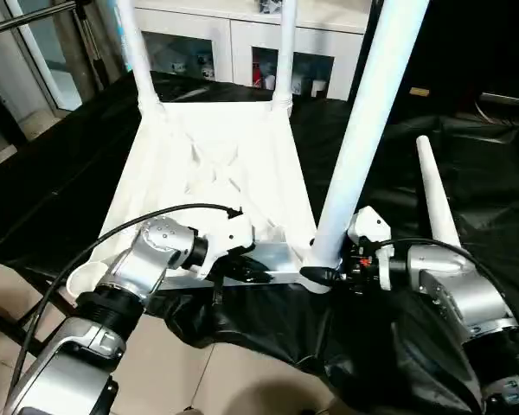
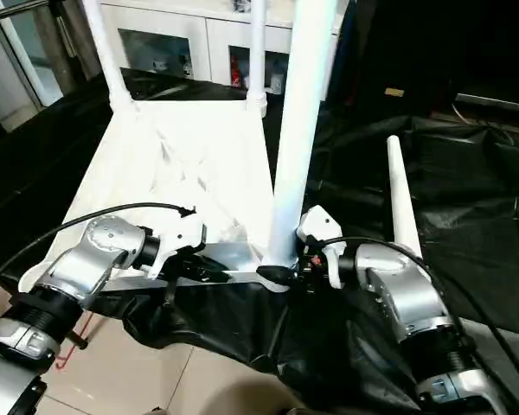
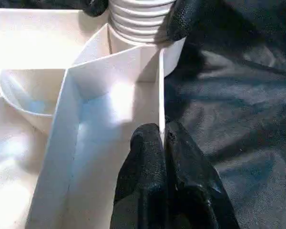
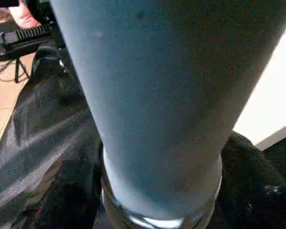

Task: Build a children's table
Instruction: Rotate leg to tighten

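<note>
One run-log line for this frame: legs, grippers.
legs: two far seated, near-right leg upright in socket, fourth leg loose on cloth | left gripper: shut on tabletop rim | right gripper: around near-right leg base

Tight near corner, open cloth to the right

Three upright legs block passage over the upturned tabletop [image 1: 216, 164]: two at the far corners [image 1: 138, 52] [image 1: 285, 52] and one thick leg [image 1: 363, 130] at the near right corner, with the right end effector [image 1: 329, 275] beside its base. The left end effector [image 3: 163, 157] pinches the near rim wall, closing that edge. A loose leg [image 1: 437, 194] lies on the black cloth [image 1: 493, 173] to the right; beyond it the cloth is free. The ribbed middle between the legs stays reachable from above. A white cabinet [image 1: 242, 35] bounds the far side.
</note>
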You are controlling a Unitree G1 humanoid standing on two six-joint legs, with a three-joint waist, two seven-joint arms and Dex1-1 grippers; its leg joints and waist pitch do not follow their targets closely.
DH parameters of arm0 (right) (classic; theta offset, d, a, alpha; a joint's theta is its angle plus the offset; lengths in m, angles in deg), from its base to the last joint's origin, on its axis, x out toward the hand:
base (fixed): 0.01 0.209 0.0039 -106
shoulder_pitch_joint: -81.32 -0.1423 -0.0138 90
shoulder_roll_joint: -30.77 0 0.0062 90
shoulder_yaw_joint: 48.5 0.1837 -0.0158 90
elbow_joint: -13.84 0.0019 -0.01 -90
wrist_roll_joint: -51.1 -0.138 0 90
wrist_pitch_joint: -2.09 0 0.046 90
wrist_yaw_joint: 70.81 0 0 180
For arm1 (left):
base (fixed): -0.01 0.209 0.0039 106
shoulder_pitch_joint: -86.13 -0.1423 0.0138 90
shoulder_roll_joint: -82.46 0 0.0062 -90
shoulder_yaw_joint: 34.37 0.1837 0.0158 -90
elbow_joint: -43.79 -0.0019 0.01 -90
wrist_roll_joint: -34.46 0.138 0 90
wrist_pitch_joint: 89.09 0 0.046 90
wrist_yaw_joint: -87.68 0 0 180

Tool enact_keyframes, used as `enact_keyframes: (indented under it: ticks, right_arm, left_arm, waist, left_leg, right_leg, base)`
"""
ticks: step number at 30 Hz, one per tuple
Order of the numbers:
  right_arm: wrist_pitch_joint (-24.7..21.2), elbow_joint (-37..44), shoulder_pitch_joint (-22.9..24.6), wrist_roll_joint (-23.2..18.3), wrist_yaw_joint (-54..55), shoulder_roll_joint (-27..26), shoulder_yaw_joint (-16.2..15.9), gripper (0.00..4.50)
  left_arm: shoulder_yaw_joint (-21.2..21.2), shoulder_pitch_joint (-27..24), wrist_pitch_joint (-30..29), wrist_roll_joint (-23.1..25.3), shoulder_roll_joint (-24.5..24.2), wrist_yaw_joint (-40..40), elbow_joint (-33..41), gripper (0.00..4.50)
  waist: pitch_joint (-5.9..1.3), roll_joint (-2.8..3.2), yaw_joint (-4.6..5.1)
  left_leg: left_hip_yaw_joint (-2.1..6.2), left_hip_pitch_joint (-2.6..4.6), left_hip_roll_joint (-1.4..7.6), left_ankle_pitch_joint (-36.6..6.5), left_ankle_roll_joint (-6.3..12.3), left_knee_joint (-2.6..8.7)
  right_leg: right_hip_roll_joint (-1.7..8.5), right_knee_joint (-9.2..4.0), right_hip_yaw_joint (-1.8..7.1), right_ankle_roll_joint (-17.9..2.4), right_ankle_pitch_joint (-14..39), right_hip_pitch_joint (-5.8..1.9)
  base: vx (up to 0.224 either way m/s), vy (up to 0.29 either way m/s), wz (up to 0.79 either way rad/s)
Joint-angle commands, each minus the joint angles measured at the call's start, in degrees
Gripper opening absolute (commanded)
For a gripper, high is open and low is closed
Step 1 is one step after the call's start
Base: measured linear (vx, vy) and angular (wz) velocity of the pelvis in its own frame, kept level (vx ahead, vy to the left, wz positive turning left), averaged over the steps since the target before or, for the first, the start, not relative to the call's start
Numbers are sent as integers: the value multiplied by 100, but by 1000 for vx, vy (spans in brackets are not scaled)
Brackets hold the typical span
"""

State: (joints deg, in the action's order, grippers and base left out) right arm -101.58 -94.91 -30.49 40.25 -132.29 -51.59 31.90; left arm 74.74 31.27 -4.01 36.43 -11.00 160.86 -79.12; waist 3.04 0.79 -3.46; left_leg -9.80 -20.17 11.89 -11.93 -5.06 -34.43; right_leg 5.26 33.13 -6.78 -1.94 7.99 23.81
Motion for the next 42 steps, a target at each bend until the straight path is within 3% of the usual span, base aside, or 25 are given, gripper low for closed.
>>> enact_keyframes:
  ticks: [1,5,6,8,9,10,15,18,23,26,30,35,36,38,40,42]
  right_arm:
    - [-82,-140,5,-89,366,-280,44,279]
    - [201,-910,-213,238,1901,-939,318,275]
    - [247,-1096,-282,269,2267,-1107,402,275]
    - [240,-1244,-345,257,2532,-1291,471,275]
    - [232,-1295,-369,254,2632,-1370,500,275]
    - [181,-1529,-509,272,3175,-1692,612,275]
    - [308,-1921,-801,394,3839,-2202,689,275]
    - [426,-1902,-868,357,3531,-2342,580,344]
    - [315,-1669,-837,426,3178,-2125,433,388]
    - [388,-1284,-720,575,2484,-1672,136,388]
    - [372,-913,-581,413,1904,-1333,95,388]
    - [237,-397,-304,254,952,-748,-26,388]
    - [99,-152,-170,163,605,-501,-82,388]
    - [33,-34,-110,115,449,-397,-95,388]
    - [-63,148,-8,42,156,-211,-116,388]
    - [-146,333,95,-31,-153,-29,-158,388]
  left_arm:
    - [2,122,-55,-72,267,-228,152,0]
    - [-192,465,-374,153,663,-1313,-411,0]
    - [-223,551,-418,205,747,-1549,-548,0]
    - [-261,647,-454,243,846,-1803,-695,0]
    - [-279,684,-479,255,887,-1910,-749,0]
    - [-374,847,-618,271,1084,-2369,-959,0]
    - [-495,1079,-694,284,1435,-2919,-1216,0]
    - [-446,1120,-596,282,1549,-2868,-1221,0]
    - [-352,1008,-481,198,1469,-2464,-1071,0]
    - [-267,873,-309,173,1294,-2000,-926,0]
    - [-172,722,-172,137,1099,-1545,-745,0]
    - [-13,429,21,16,724,-740,-336,0]
    - [21,308,33,-76,576,-398,-152,0]
    - [30,259,5,-108,513,-260,-74,0]
    - [64,167,18,-143,375,-28,79,0]
    - [92,71,61,-185,236,207,223,0]
  waist:
    - [-405,-30,25]
    - [-373,-27,83]
    - [-381,-42,140]
    - [-369,-36,190]
    - [-377,-42,194]
    - [-382,-44,199]
    - [-385,-15,224]
    - [-398,-15,226]
    - [-420,7,212]
    - [-431,0,209]
    - [-439,0,193]
    - [-431,1,133]
    - [-424,20,95]
    - [-408,24,54]
    - [-402,10,36]
    - [-395,11,8]
  left_leg:
    - [-5,-15,121,-852,420,404]
    - [-10,2,86,-1038,286,408]
    - [18,-2,56,-1105,164,410]
    - [19,-37,28,-1110,214,398]
    - [10,-4,23,-1131,264,385]
    - [8,-8,21,-1109,280,379]
    - [19,5,24,-1169,288,385]
    - [28,-22,50,-1138,379,402]
    - [19,-40,68,-909,493,397]
    - [17,-51,75,-793,552,385]
    - [5,-47,90,-693,684,374]
    - [2,-40,125,-729,757,384]
    - [-9,14,139,-843,685,392]
    - [-25,37,164,-914,642,405]
    - [-19,-2,149,-965,589,414]
    - [-15,20,144,-1054,497,421]
  right_leg:
    - [310,-386,290,-928,1927,-381]
    - [303,-468,264,-768,2445,-348]
    - [312,-499,229,-626,2772,-379]
    - [301,-545,213,-506,2921,-386]
    - [303,-572,212,-479,2972,-359]
    - [299,-562,211,-485,2948,-359]
    - [291,-582,176,-499,2946,-343]
    - [291,-528,204,-626,2580,-372]
    - [299,-424,249,-944,1902,-408]
    - [303,-380,262,-1067,1574,-433]
    - [303,-343,274,-1209,1282,-436]
    - [304,-320,288,-1271,1200,-438]
    - [309,-352,292,-1262,1381,-397]
    - [288,-337,313,-1296,1322,-378]
    - [292,-331,308,-1241,1434,-407]
    - [305,-380,309,-1085,1783,-396]
  base:
    - [0,0,0]
    - [0,0,0]
    - [0,0,0]
    - [0,0,0]
    - [0,0,0]
    - [0,0,0]
    - [0,0,0]
    - [0,0,0]
    - [0,0,0]
    - [0,0,0]
    - [0,0,0]
    - [0,0,0]
    - [0,0,0]
    - [0,0,0]
    - [0,0,0]
    - [0,0,0]
